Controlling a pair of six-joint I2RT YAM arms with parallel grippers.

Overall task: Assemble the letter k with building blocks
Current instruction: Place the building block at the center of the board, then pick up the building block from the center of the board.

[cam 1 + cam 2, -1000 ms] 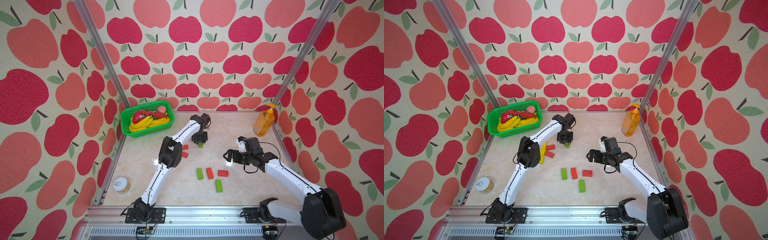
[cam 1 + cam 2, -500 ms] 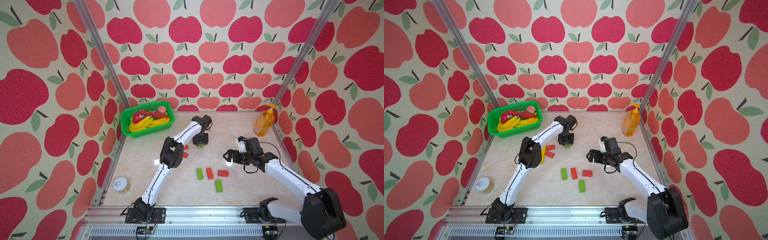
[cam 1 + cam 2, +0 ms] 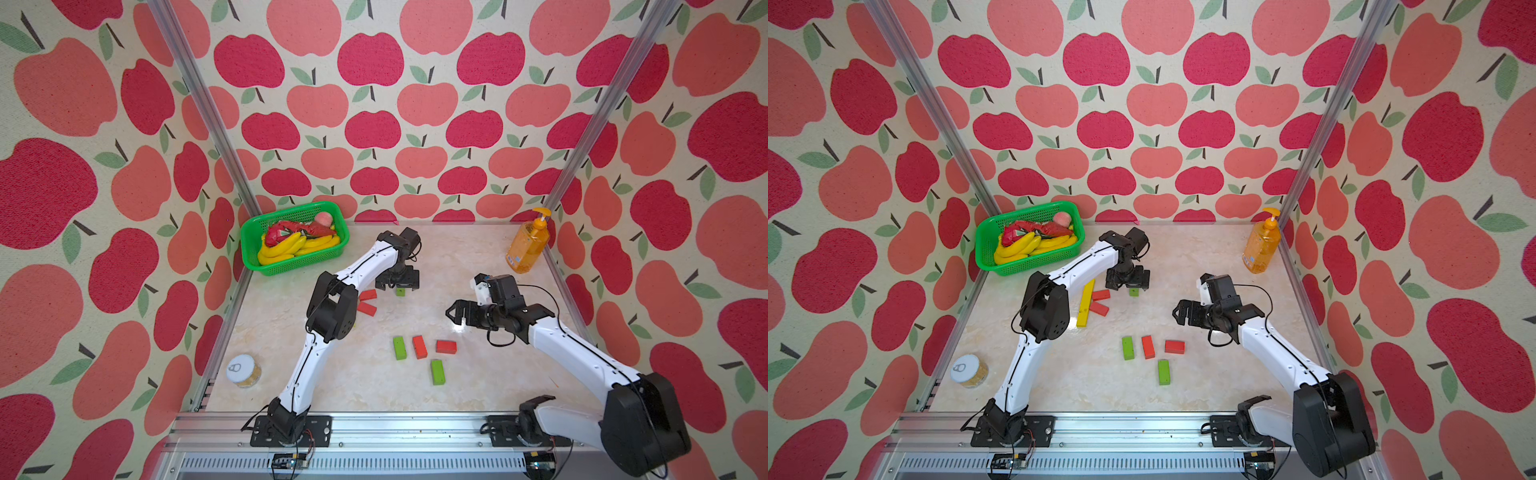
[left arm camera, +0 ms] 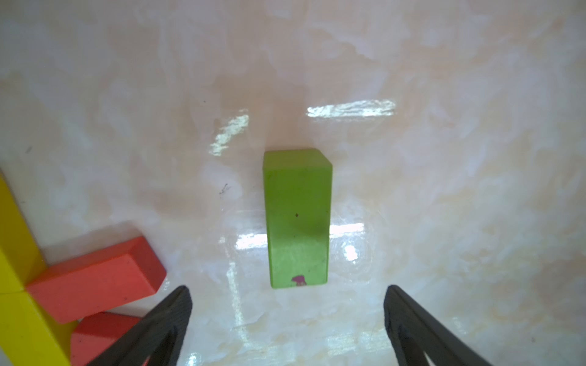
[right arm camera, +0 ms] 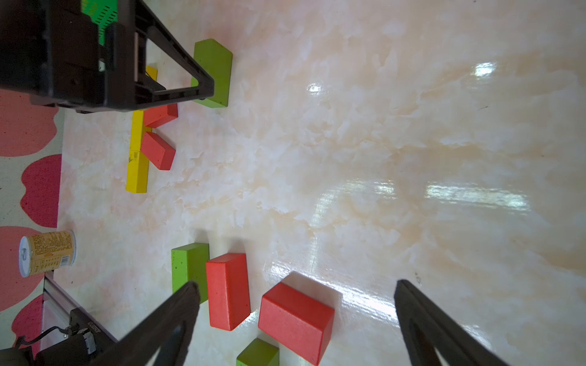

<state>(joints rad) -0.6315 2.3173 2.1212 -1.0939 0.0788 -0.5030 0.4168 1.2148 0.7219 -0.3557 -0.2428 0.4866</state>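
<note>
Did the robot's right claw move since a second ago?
No. The right gripper hangs open in the same spot as before, no nearer to the orange soap bottle behind it or the red block in front.

We saw three walls point(image 3: 374, 83) papered with red and pink apples and green leaves on a cream ground, closing in the back and both sides. Two bare aluminium posts point(image 3: 208, 108) stood in the back corners. The table point(image 3: 457, 257) had a glossy, cream, marble-look top, and bright streaks of glare point(image 5: 475, 195) lay across it. A slotted aluminium rail point(image 3: 415, 432) edged its front.
</note>
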